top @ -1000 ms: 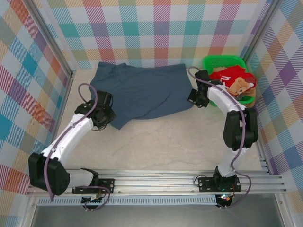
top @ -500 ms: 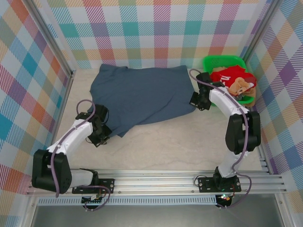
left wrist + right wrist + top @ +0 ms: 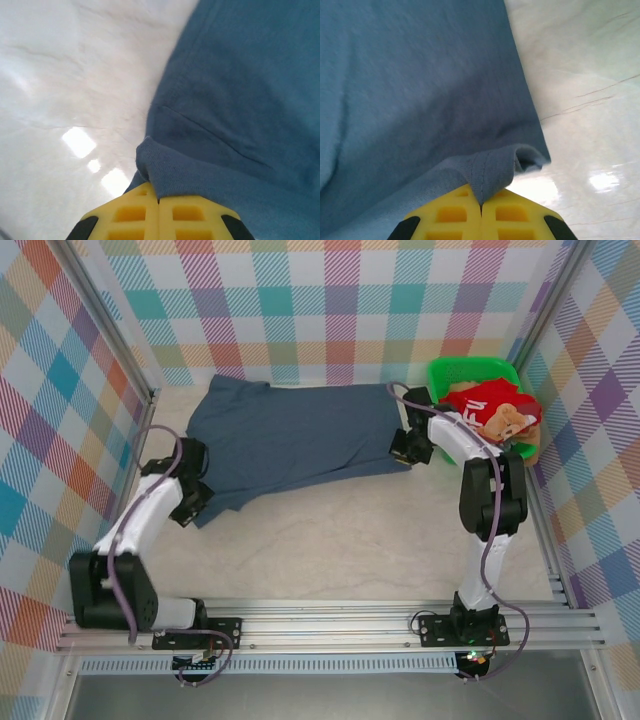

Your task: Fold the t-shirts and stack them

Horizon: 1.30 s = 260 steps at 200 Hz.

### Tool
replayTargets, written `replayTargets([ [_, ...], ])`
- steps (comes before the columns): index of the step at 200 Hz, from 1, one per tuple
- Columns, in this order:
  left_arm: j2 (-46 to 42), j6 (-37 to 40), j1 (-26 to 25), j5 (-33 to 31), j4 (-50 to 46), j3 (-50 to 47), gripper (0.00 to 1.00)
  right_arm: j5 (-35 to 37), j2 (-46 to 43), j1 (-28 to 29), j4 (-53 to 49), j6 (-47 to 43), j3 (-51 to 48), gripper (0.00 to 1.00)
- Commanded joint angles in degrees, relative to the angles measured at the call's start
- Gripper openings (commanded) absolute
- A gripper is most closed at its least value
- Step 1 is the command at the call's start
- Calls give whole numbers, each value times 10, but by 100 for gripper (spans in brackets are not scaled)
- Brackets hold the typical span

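The blue shirt [image 3: 300, 435] was laid flat at the far side of the table [image 3: 350, 540]. Its near left corner was pinched by the left gripper [image 3: 159, 199], and its right corner by the right gripper [image 3: 481, 201]. The shirt was likely being spread out. Next, a fold would be needed.

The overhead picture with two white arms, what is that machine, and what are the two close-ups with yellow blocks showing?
Those are two robot arms bolted at the near edge of a table, seen by a camera above them. Each arm ends in a two-finger gripper. The close-ups come from cameras on the wrists, and the yellow blocks are the fingers. A blue shirt lies spread on the table. The left gripper is shut on its near-left edge, and the right gripper is shut on its right edge. Both close-ups show cloth pinched between the fingers. At the back right, a green basket holds a red shirt and other cloth.
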Motion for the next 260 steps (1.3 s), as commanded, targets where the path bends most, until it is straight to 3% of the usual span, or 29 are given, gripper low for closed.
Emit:
replayTargets([
  [1,-116,-113,4,-97,-135,-18,0,-37,-14,33,-37,-10,-4,0],
  [24,-212,-175,-14,-96,-200,-52,0,-24,-69,50,-35,12,-72,0],
  [44,-265,-203,-51,-93,-228,-66,0,31,-164,50,-37,35,-153,0],
  [66,-285,-209,-117,-115,-207,-59,0,67,-279,51,-20,33,-221,0],
  [82,-267,-189,-145,-140,-174,-39,0,56,-313,51,-17,28,-237,0],
  [101,-225,-151,-148,-121,-110,-35,0,44,-294,50,-15,34,-235,0],
  [147,-137,-172,-149,-23,-53,-54,0,45,-193,32,-30,48,-168,0],
  [170,-129,-177,-149,0,-67,-63,0,59,-174,24,-43,37,-154,0],
  [191,-121,-185,-151,59,-84,-91,0,79,-169,12,-56,33,-159,0],
  [222,-139,-215,-197,99,-107,-124,0,110,-182,-2,-65,25,-179,0],
  [260,-125,-215,-209,174,-44,-189,0,98,-168,-14,-66,20,-205,0],
])
